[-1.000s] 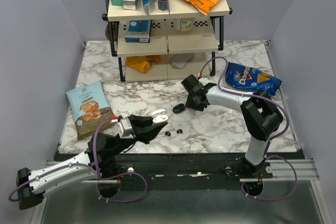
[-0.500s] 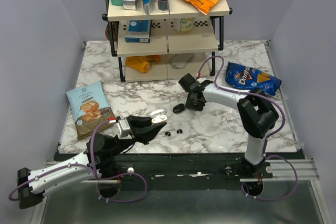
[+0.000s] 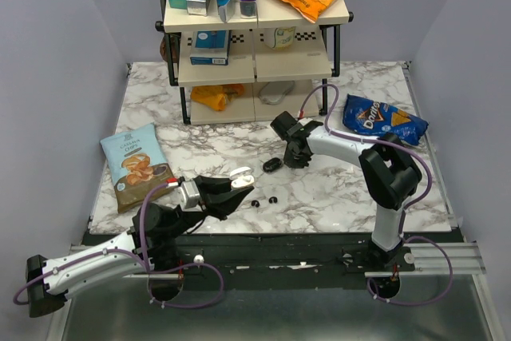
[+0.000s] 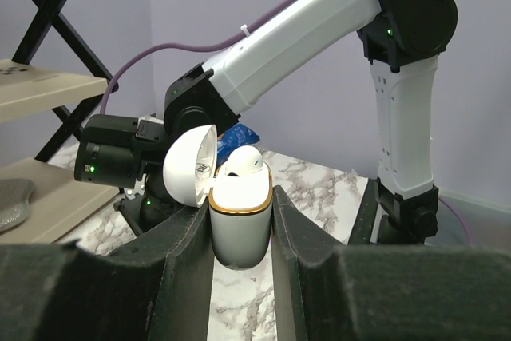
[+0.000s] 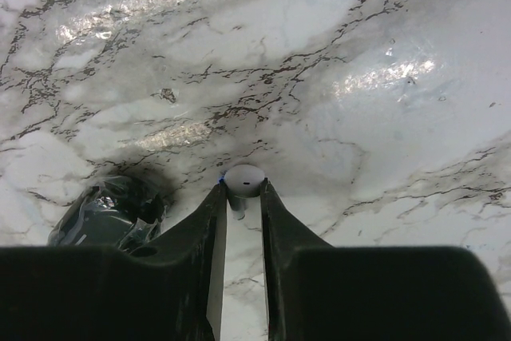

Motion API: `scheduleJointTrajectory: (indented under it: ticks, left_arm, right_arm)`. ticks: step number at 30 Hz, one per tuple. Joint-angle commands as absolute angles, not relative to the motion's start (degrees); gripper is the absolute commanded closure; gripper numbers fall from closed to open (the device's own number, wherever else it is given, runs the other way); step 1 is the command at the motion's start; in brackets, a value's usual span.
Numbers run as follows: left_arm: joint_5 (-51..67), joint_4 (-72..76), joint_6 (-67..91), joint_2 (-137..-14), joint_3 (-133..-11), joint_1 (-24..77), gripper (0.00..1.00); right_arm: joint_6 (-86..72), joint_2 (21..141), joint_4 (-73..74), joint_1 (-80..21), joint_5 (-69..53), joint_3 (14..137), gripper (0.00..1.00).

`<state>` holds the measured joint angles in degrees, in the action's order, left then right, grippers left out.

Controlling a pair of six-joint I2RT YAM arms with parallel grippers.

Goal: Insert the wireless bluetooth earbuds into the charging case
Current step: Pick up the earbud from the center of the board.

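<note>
**A:** Toward the near edge, left of centre, how's the charging case (image 4: pixel 239 229)?
**B:** Upright, long axis horizontal, white, gold-rimmed, lid (image 4: pixel 190 167) open, clamped in left gripper (image 4: pixel 240 221).
**A:** Right gripper (image 5: pixel 242 196)?
**B:** Pinching a white earbud (image 5: pixel 244 179) on the marble table (image 5: pixel 359 53).

Doritos bag (image 3: pixel 383 120) right, chips bag (image 3: pixel 136 165) left, perhaps a brush (image 3: pixel 275 92) on shelf (image 3: pixel 295 61).

earbud (image 5: pixel 244 180) stem: hidden between right pincer fingers (image 5: pixel 200 237) | case (image 4: pixel 239 225) sides: covered
</note>
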<state>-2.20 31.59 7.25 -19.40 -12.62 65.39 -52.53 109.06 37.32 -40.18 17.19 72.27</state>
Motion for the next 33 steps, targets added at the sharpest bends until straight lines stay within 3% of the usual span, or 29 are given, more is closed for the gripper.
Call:
scheduleJointTrajectory:
  ticks: [1,2,5,8,33]
  left_arm:
    - [-3.3,31.8,6.8,-20.1,-13.6,65.8,1.0]
    - [-3.3,31.8,6.7,-20.3,-13.5,65.7,1.0]
    - [-3.6,31.9,6.5,-20.3,-13.7,65.7,1.0]
    - [-3.8,32.1,6.4,-20.8,-13.8,65.8,1.0]
    - [-4.2,32.1,6.2,-21.4,-13.5,65.8,1.0]
  right_arm:
    - [-51.8,113.5,39.2,-41.0,14.9,68.7,0.74]
    - [-51.3,113.6,39.5,-41.0,15.3,68.9,0.65]
    - [-50.8,113.7,40.2,-41.0,16.3,69.3,0.52]
    - [-50.3,113.7,40.4,-40.9,16.9,69.9,0.5]
    - [-47.8,116.1,40.9,-38.0,17.7,72.7,0.55]
